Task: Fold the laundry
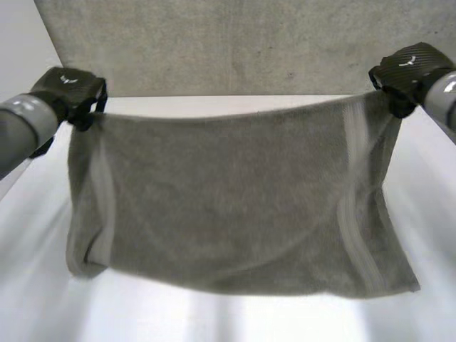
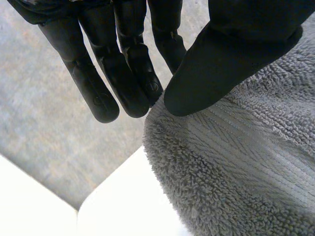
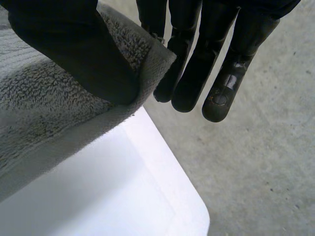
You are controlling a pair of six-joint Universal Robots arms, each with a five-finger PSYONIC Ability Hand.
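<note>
From my station I see the grey towel [image 1: 235,206] lifted above the white table [image 1: 214,324] and stretched between both hands, each at one upper corner. The left hand [image 1: 68,89] has the corner on its side. In its wrist view the thumb [image 2: 231,59] presses down on the terry, the straight fingers [image 2: 123,83] lie against the far side of the corner, and the cloth is pinched between them. The right hand [image 1: 406,68] pinches the opposite corner the same way, its thumb [image 3: 74,49] on top of the hem and its straight fingers [image 3: 197,83] behind it. The top edge sags slightly between the hands and the rest of the towel hangs down from it. A pale woven band runs near each side edge. I cannot tell whether the lower edge touches the table. Grey concrete floor [image 3: 261,147] lies beyond the table's rounded corner.
</note>
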